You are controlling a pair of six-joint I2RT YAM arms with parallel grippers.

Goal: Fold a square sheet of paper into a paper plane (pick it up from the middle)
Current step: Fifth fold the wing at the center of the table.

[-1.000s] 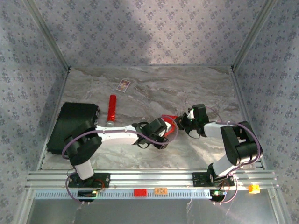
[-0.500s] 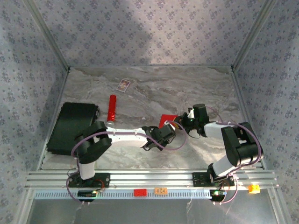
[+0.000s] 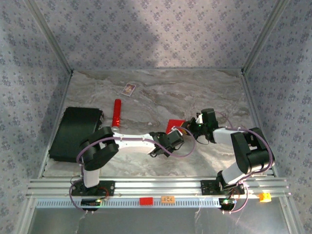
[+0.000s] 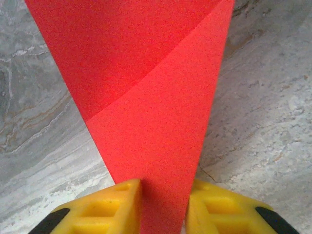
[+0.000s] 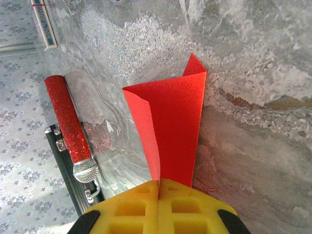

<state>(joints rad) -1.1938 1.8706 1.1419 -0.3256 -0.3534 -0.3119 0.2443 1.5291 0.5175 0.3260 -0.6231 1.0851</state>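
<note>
The square sheet of paper [image 3: 174,125] is bright red and creased into a narrow, upright wedge near the table's middle. My right gripper [image 3: 188,129] is shut on one end of it. In the right wrist view the yellow fingers [image 5: 141,204] meet on the paper [image 5: 175,126], which opens out in a V beyond them. My left gripper [image 3: 173,133] is at the near side of the sheet, open. In the left wrist view the paper [image 4: 156,97] runs down through the gap between the two separated yellow fingers [image 4: 117,204], with folded layers overlapping above.
A red cylindrical stick with a silver ball tip [image 3: 116,112] [image 5: 68,124] lies left of the paper. A black case [image 3: 75,132] sits at the left edge. A small printed card [image 3: 128,89] lies toward the back. Patterned walls close in the marble table [image 3: 214,92].
Over the past second the left wrist turned slightly, and its fingers drew closer together around the red paper. The right arm stayed almost still.
</note>
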